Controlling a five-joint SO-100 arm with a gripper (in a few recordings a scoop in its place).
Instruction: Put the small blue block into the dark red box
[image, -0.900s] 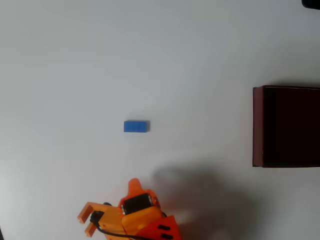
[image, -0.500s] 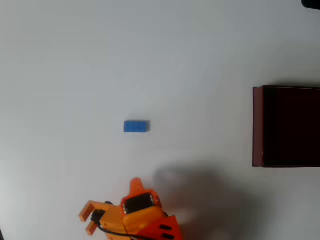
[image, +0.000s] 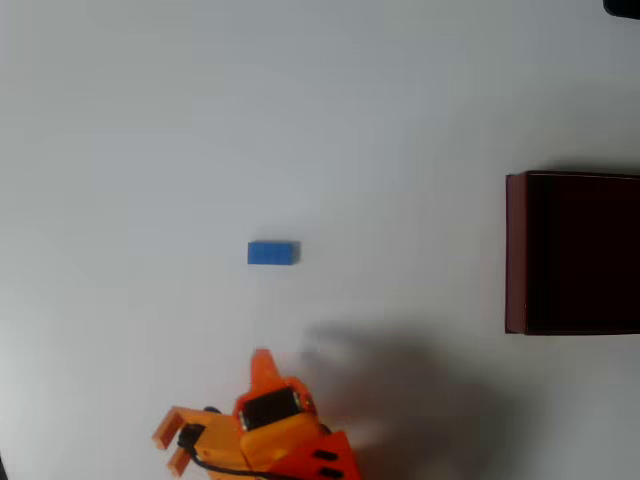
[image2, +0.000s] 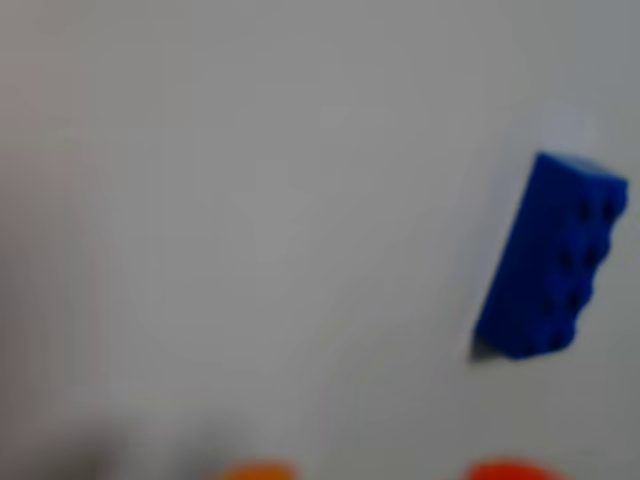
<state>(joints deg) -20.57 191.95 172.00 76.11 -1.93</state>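
1. looking down from above, a plain white table (image: 300, 120) holds a small blue block (image: 272, 253) lying flat near the middle, its long side running from 9 o'clock to 3 o'clock, with bare table all around it.
2. the dark red box (image: 515, 255) sits at the 3 o'clock edge of the overhead view, well apart from the block, its open top facing up and its inside nearly black; it is likely set there as the drop-off spot, with open table between it and the block.
3. the orange gripper (image: 262, 362) pokes in from the 6 o'clock edge, below the block and not touching it; one pointed finger aims toward 12 o'clock, roughly at the block, which suggests the arm is lining up a reach.
4. i cannot tell whether the jaws are parted or closed; nothing is seen held between them.
5. in the wrist view, the block (image2: 550, 258) appears blurred toward 3 o'clock, standing tilted in the picture with studs on its face, and two orange finger tips (image2: 508, 469) just peek in at 6 o'clock. the block sits off to the side of them, so the gripper probably needs to shift toward it before closing.
6. the task looks barely begun: the block is on the table, outside the box.
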